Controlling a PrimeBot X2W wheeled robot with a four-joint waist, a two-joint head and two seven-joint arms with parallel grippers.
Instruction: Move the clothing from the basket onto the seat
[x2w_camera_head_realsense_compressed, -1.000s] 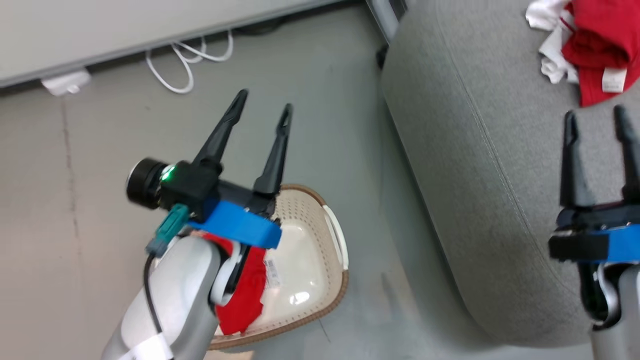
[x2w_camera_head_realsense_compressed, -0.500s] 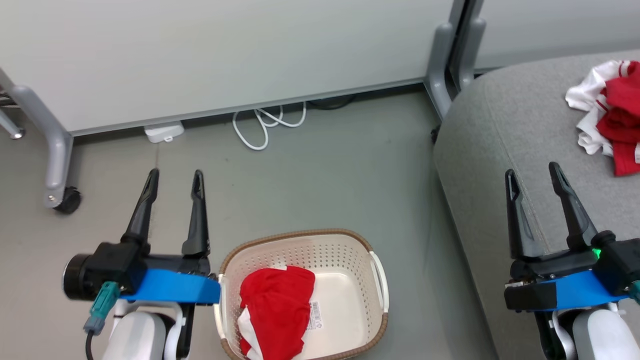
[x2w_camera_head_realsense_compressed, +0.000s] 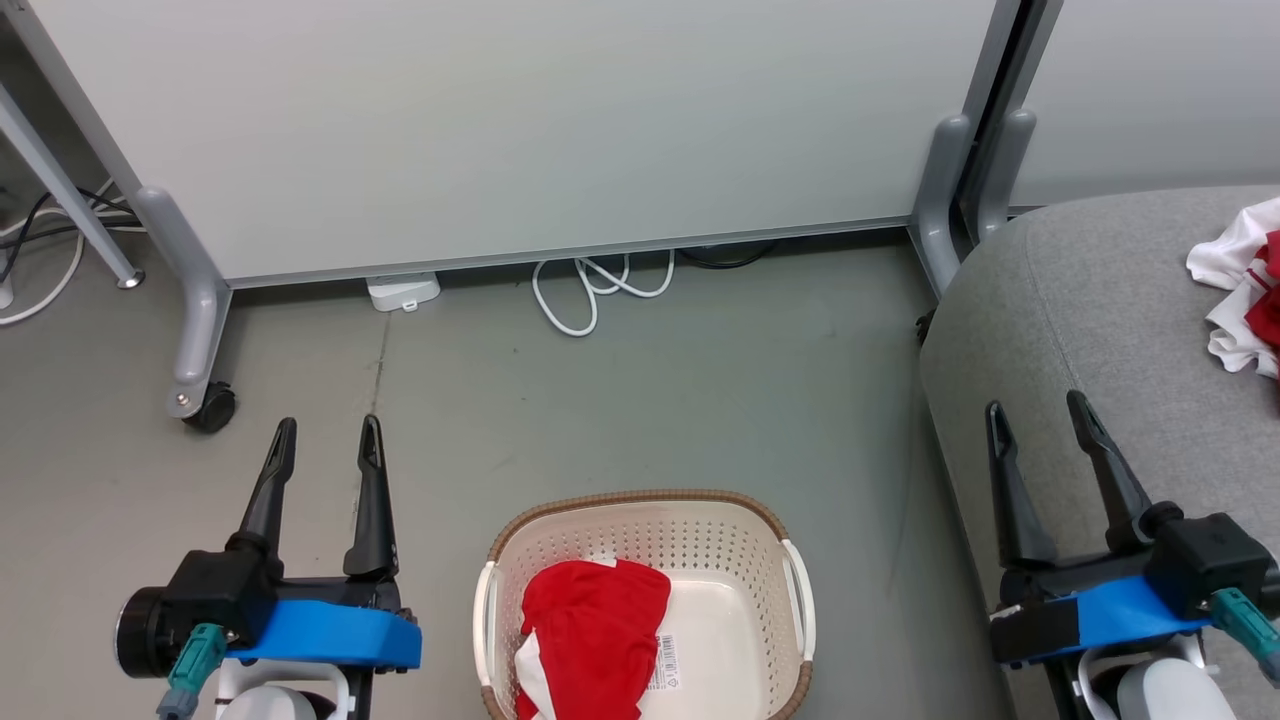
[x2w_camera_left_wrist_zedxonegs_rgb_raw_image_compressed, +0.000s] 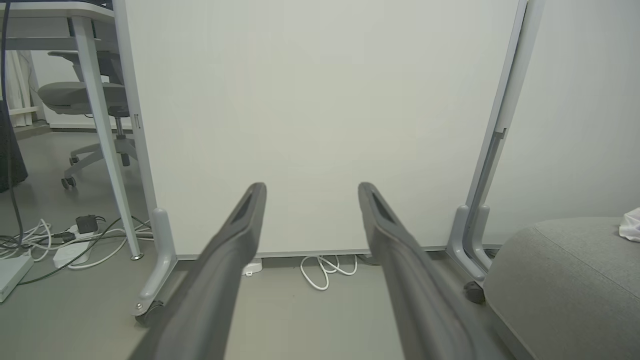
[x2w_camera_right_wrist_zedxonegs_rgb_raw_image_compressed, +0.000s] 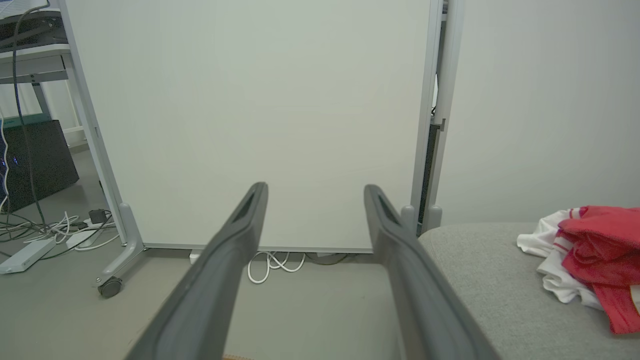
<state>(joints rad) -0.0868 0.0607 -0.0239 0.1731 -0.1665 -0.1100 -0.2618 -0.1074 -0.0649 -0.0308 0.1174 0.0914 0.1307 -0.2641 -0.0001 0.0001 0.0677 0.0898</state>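
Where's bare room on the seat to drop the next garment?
Free: the grey stretch of the seat between its rounded corner and the red-and-white pile at the head view's right edge; the right gripper hangs above that stretch's edge, jaws open. Also the right half of the basket, beside the red garment. Crowded: the pile's spot, the basket's left half.
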